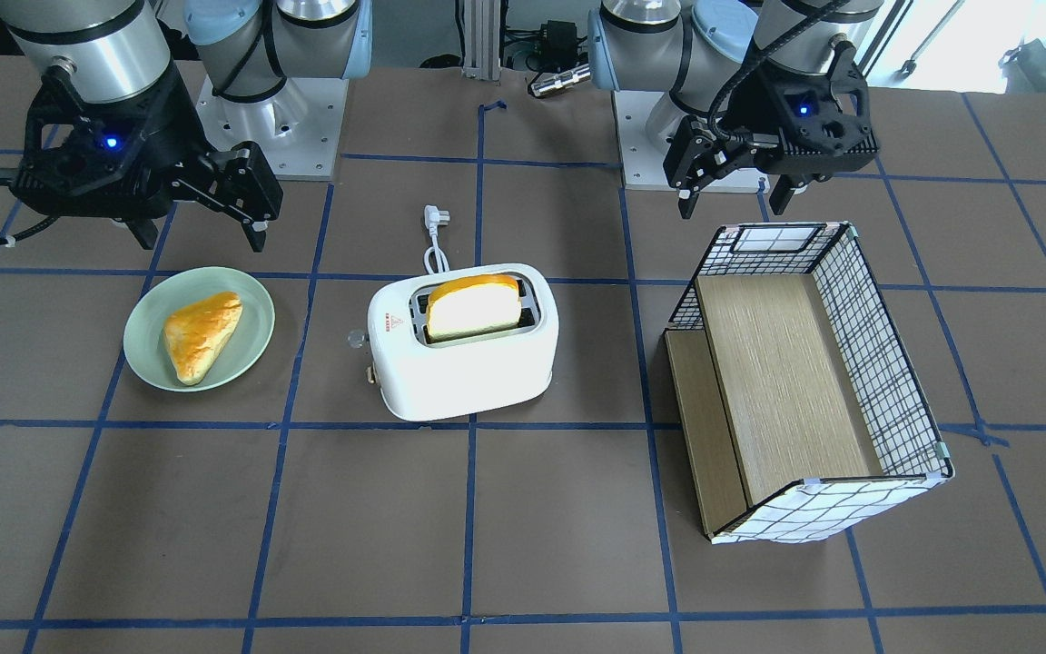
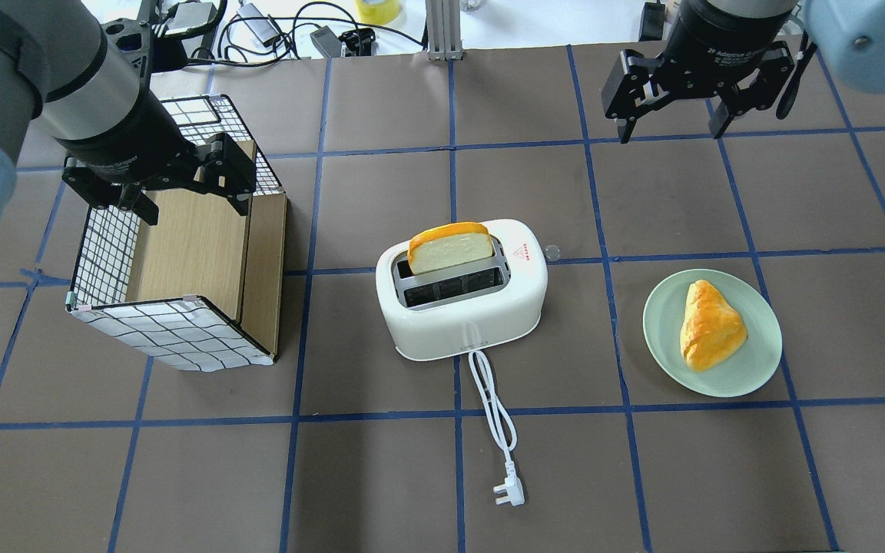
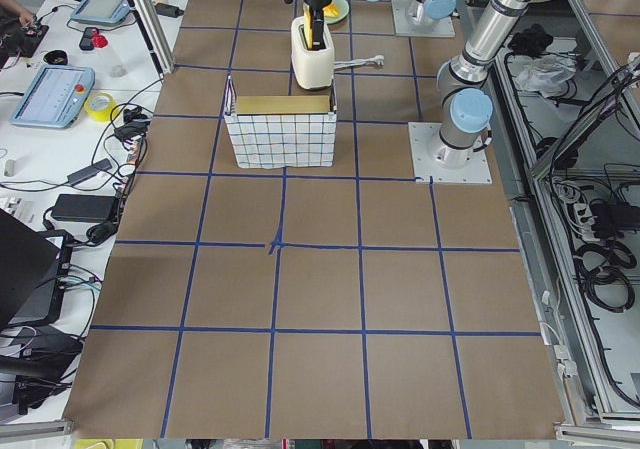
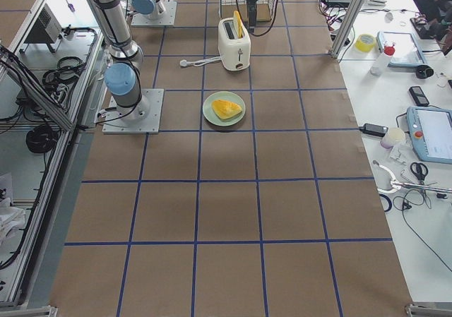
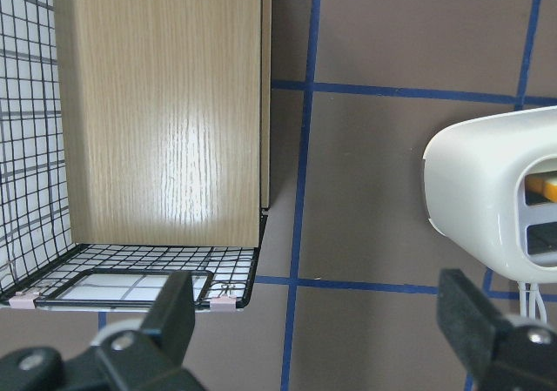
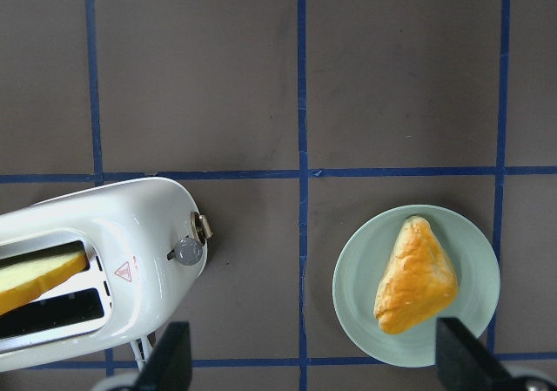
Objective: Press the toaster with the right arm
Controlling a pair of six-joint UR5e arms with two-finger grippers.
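The white two-slot toaster point(image 1: 464, 363) stands mid-table with a bread slice point(image 1: 473, 307) upright in one slot. Its lever point(image 6: 202, 225) and clear knob point(image 6: 187, 252) are on the end facing the plate. The toaster also shows in the overhead view point(image 2: 462, 307). My right gripper point(image 2: 673, 134) is open and empty. It hovers apart from the toaster, beyond it on the plate's side, and also shows in the front view point(image 1: 201, 238). My left gripper point(image 2: 197, 213) is open and empty above the basket's edge.
A green plate point(image 2: 661, 322) with a golden pastry point(image 2: 710, 325) lies on the lever side of the toaster. A grid-patterned wire basket point(image 2: 166, 330) with a wooden floor lies on the other side. The toaster's white cord and plug point(image 2: 509, 491) trail toward the robot.
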